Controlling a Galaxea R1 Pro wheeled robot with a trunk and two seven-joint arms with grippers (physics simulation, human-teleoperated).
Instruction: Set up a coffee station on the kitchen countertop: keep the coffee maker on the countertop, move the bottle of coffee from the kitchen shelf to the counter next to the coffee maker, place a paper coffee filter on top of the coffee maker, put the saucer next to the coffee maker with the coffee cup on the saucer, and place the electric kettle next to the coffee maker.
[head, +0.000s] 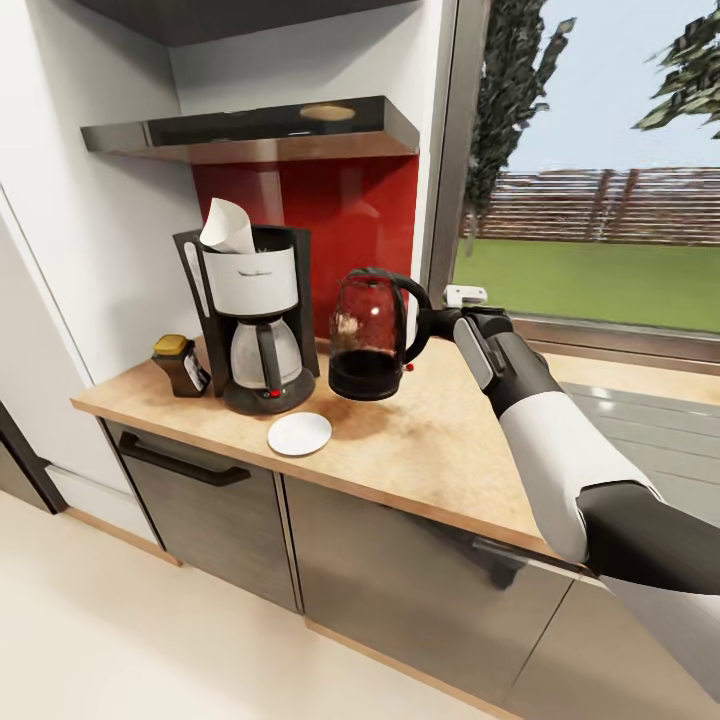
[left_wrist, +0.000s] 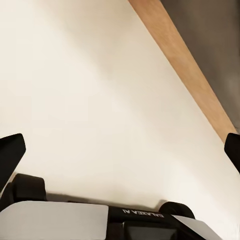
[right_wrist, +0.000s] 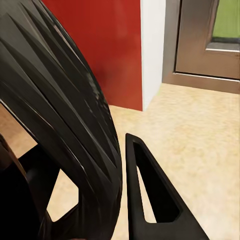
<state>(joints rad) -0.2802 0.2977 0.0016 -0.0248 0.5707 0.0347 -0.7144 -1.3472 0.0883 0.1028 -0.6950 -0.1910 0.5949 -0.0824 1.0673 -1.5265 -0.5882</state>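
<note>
The electric kettle (head: 368, 335) stands upright, its long axis vertical, with its black base low over the wooden worktop (head: 440, 440); whether the base touches the surface cannot be told. Its curved handle points toward the window side, where the right gripper (head: 428, 325) has its jaws clamped on it. In the right wrist view the ribbed black handle (right_wrist: 65, 115) fills the space against one finger (right_wrist: 150, 195).

Just beside the kettle, toward the wall, stands the coffee maker (head: 255, 315), upright, with a white paper coffee filter (head: 227, 226) sticking up from its top at a tilt. The bottle of coffee (head: 180, 365) sits on the far side of the coffee maker, upright. A white saucer (head: 299, 434) lies flat near the front edge, in front of both coffee maker and kettle, touching neither.

The left gripper (left_wrist: 120, 150) hangs over the pale floor (left_wrist: 100, 100), jaws wide apart and holding nothing.
</note>
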